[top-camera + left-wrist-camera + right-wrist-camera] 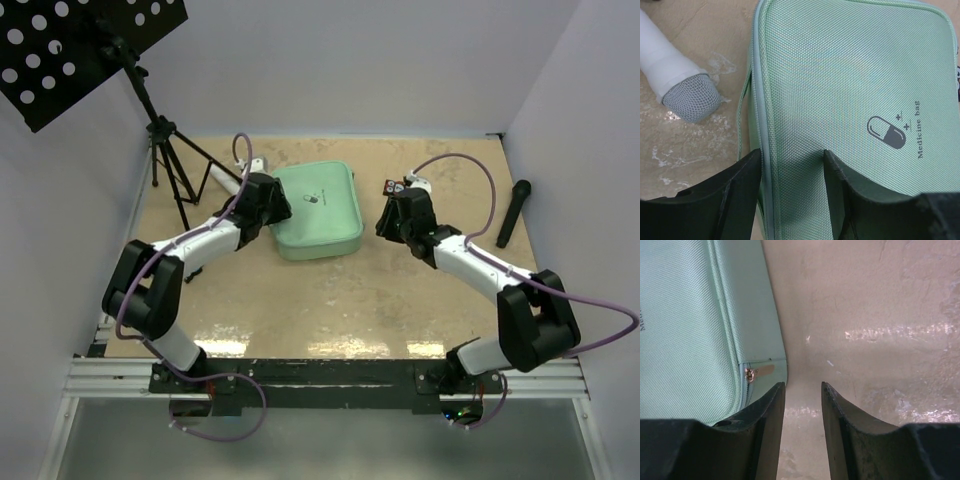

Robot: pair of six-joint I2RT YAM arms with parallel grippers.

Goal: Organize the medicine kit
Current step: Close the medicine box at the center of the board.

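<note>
The mint-green medicine kit (318, 212) lies zipped flat on the table's far middle, pill logo (886, 131) up. My left gripper (272, 207) is at its left edge. In the left wrist view the jaws (791, 156) stand apart astride the kit's (840, 75) piped seam, one finger outside the edge and one over the lid. My right gripper (392, 224) hovers just right of the kit. Its open jaws (803, 385) hold only bare table between them, and the kit's corner (690, 330) with its zip pull (751, 374) sits beside the left finger.
A white-and-grey microphone (675, 75) lies left of the kit. A small black-and-red gadget (395, 186) sits behind the right gripper. A black microphone (513, 212) lies at the right. A music stand's tripod (172, 160) occupies the far left corner.
</note>
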